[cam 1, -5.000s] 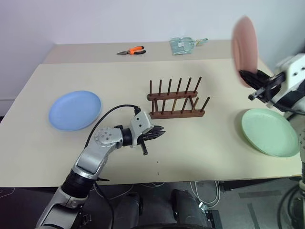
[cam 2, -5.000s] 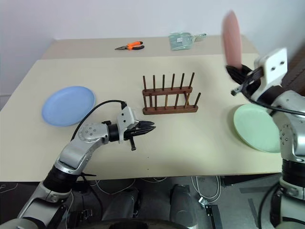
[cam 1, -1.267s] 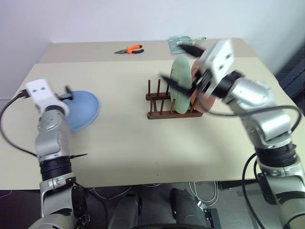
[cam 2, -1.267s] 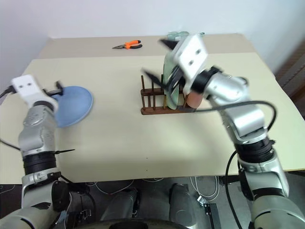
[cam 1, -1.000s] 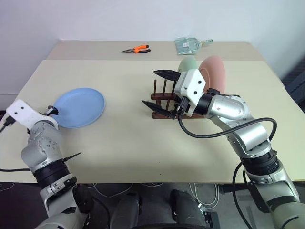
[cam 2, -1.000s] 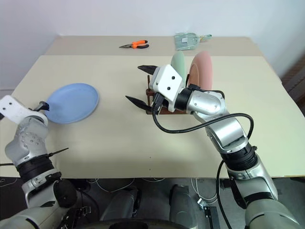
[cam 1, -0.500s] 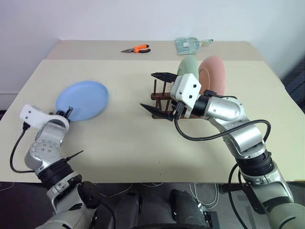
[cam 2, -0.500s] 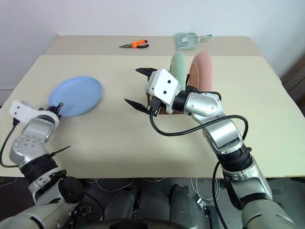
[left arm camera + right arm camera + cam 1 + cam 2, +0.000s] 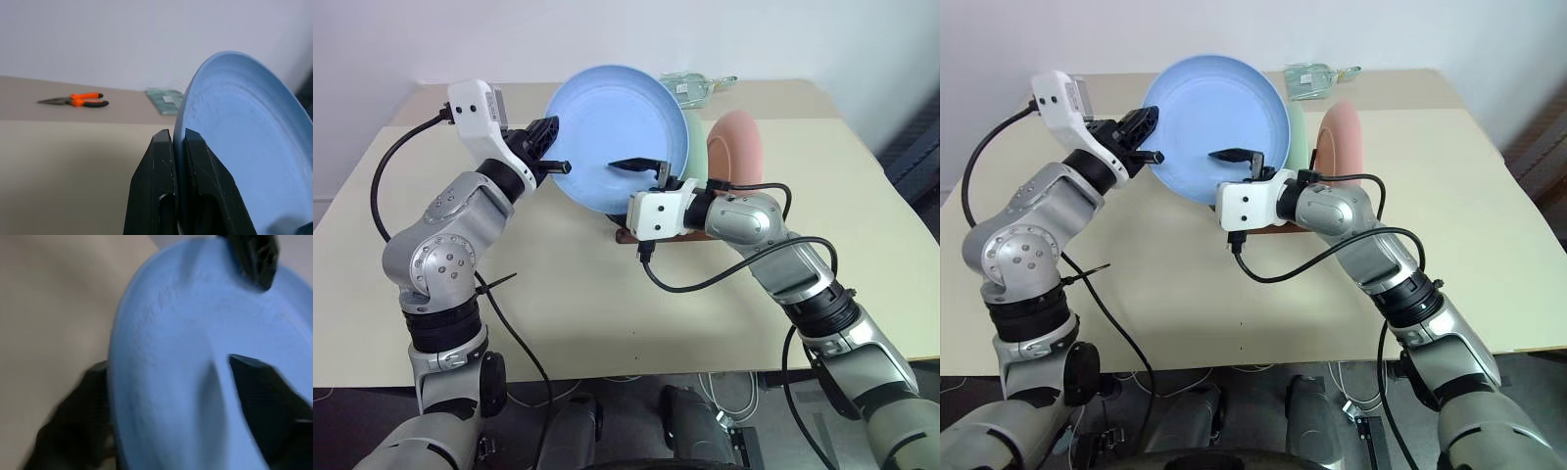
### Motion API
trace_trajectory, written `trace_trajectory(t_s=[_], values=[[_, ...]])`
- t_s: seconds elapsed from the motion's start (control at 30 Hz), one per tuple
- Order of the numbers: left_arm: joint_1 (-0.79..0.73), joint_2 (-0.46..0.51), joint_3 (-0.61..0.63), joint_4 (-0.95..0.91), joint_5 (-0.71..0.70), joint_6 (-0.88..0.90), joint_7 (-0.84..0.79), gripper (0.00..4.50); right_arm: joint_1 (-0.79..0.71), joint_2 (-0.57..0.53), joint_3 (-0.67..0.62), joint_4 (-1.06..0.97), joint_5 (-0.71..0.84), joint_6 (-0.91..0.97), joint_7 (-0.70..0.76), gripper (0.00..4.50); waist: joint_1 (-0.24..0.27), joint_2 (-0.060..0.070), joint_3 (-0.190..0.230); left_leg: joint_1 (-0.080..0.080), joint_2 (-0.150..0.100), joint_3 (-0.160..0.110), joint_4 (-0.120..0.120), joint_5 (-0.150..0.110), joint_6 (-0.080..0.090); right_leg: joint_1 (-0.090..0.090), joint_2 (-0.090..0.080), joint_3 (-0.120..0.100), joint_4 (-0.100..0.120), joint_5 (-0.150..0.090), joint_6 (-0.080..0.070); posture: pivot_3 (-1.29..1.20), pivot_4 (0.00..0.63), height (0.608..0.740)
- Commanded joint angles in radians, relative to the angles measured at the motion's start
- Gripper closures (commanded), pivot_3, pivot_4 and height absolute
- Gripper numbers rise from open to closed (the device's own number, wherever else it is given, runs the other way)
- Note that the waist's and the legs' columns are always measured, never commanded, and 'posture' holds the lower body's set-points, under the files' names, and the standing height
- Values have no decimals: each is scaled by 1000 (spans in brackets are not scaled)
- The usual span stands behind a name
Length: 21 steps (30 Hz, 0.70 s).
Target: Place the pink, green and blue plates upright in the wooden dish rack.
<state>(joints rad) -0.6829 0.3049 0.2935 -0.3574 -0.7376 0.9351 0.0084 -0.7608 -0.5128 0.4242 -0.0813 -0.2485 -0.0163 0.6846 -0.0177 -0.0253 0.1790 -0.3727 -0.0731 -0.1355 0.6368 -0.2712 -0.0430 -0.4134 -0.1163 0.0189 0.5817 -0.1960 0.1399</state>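
Three plates: one blue plate (image 9: 617, 132), one green plate (image 9: 697, 168), one pink plate (image 9: 736, 147). One wooden dish rack (image 9: 628, 233), one orange-handled pliers (image 9: 74, 100), one clear packet (image 9: 697, 84).

Orange-handled pliers (image 9: 76, 100) lie on the far table (image 9: 58, 161) near a clear packet (image 9: 166, 100) by the wall.

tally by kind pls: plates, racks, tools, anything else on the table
Plates: 3, the blue plate, the green plate, the pink plate
Racks: 1, the wooden dish rack, mostly hidden
Tools: 1, the orange pliers
Other: 1, a clear packet
Total: 6
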Motion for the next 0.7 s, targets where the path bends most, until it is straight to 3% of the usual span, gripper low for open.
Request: trace_trajectory(t_s=[0.03,0.1,0.13,0.23,0.33,0.47,0.7], values=[[-21,7,39,-33,-31,-8,2,4500,-19,23,-30,-23,-4,-32,-4,2869,1,0,0,0,0,0,-1,0,0,0,0,0,0,0,0,0,150,740],[-20,-3,71,-18,-38,-33,8,4500,-7,29,-31,-36,-4,-52,-2,3911,4,0,0,0,0,0,-1,1,-1,0,0,0,0,0,0,0,150,740],[-28,-18,102,-7,-51,-59,19,4162,1,38,-34,-46,3,-57,-4,4387,4,0,0,0,0,0,-2,1,-1,0,0,0,0,0,0,0,150,740],[-81,-54,213,44,-74,-167,84,2986,20,85,-62,-80,55,-21,-12,4405,6,-1,0,0,0,-1,-2,2,-4,0,0,0,0,0,-1,0,150,740],[-115,-22,304,133,-26,-290,135,1429,20,151,-116,-124,137,50,-24,4405,4,-1,0,0,0,-2,-3,4,-6,0,0,-1,-1,1,-2,0,150,740],[16,114,223,201,161,-425,12,1429,-5,269,-241,-211,351,228,-53,4405,-2,0,0,1,1,-1,-7,5,-8,-3,2,0,0,1,-2,0,150,740],[341,158,-48,170,324,-556,-265,1429,-42,489,-499,-390,867,777,-307,4405,12,-2,-2,-1,1,-3,-6,3,-5,-5,2,0,0,3,-5,0,150,740]])
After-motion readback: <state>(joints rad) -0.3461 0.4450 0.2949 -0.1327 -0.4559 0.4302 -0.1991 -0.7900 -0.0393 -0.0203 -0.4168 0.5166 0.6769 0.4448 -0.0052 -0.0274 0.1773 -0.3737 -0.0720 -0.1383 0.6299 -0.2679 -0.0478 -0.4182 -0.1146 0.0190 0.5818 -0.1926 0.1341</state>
